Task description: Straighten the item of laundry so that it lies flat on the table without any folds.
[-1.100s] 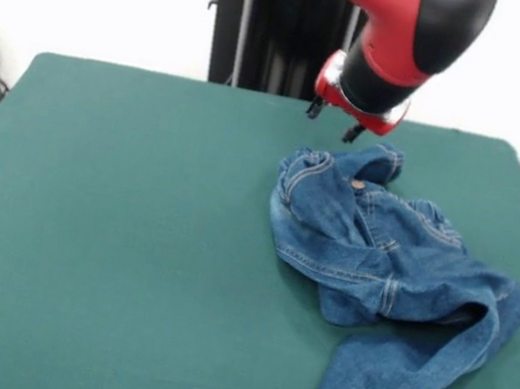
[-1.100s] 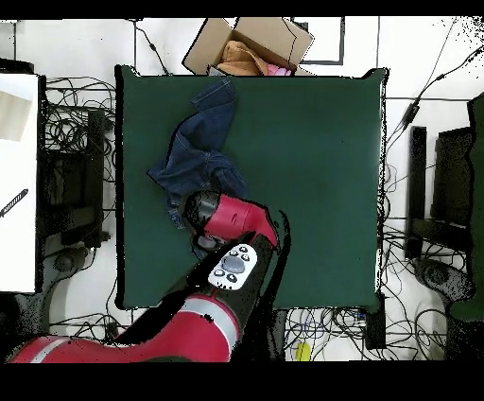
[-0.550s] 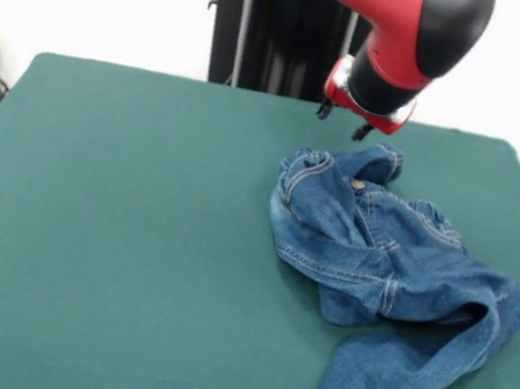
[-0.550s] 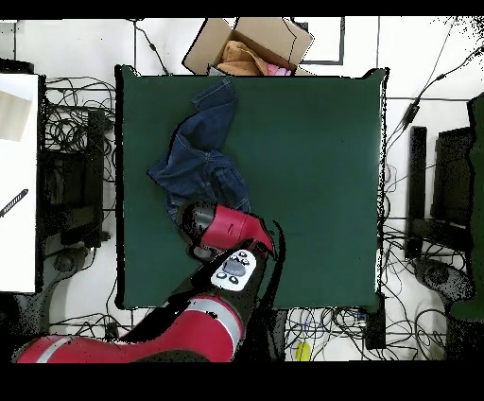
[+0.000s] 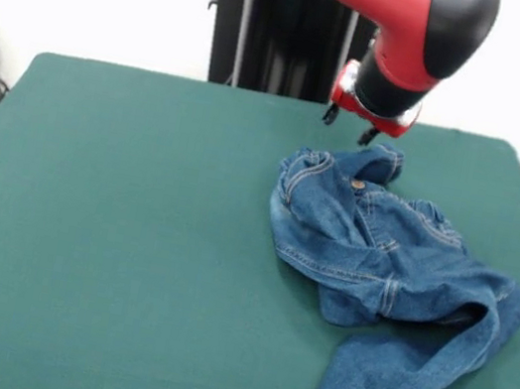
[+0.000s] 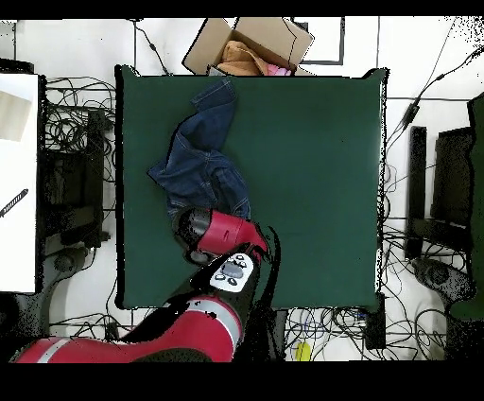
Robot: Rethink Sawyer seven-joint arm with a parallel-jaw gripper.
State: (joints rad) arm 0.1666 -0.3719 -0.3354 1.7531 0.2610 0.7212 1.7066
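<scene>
Your tool (image 5: pixel 350 126) hangs clear of the cloth, just beyond the waistband end of the jeans (image 5: pixel 381 276), with two short dark tips showing under the red flange; they stand apart with nothing between them, so read it as fully open and empty. From overhead the wrist covers the tips, and you only see the arm (image 6: pixel 222 232) sitting at the edge of the denim nearest the base. The jeans lie on the desk (image 5: pixel 113 229) toward one side, reaching right up to the bare green middle, bunched at the waist with the button (image 5: pixel 357 185) facing up, one leg folded back over itself and the other trailing off toward the near edge of the front view. Nothing is flat yet, so you are between grasps, lining up a fresh pick rather than pulling. The next move, as I judge it, calls for you to come down on a free edge, the raised waistband lip right below the tool being the handiest, close on a single layer and drag it away from the heap toward open desk so the folded leg unrolls instead of riding along.
</scene>
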